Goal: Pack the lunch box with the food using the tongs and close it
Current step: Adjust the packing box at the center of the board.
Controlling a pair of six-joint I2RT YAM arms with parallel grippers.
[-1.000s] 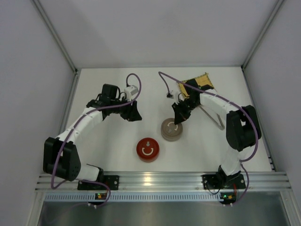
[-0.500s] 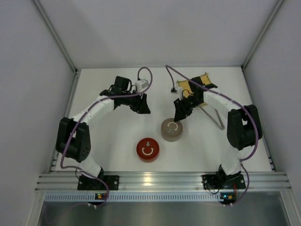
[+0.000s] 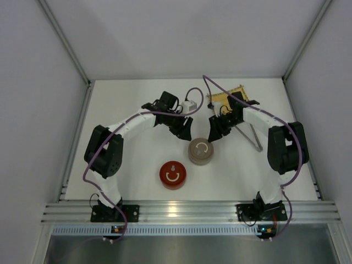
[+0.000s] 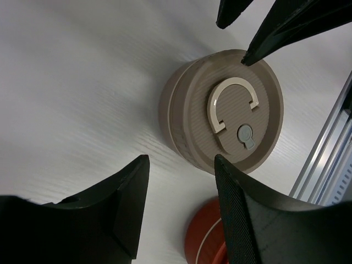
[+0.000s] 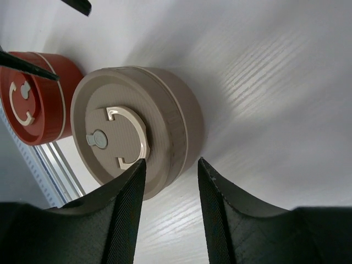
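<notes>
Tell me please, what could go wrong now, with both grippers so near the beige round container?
1. The left gripper and the right gripper, both open, hang on opposite sides of the beige container. If both reach for its lid together, they may collide.
2. Nothing holds the container, so a one-sided push could slide it toward the red container nearby.

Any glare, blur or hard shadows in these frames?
Top external: sharp, evenly lit, soft shadows only. Left wrist: beige container crisp; left pincer fingers dark, slightly soft. Right wrist: streaky sheen on the table, darker shadow beside the container.
</notes>
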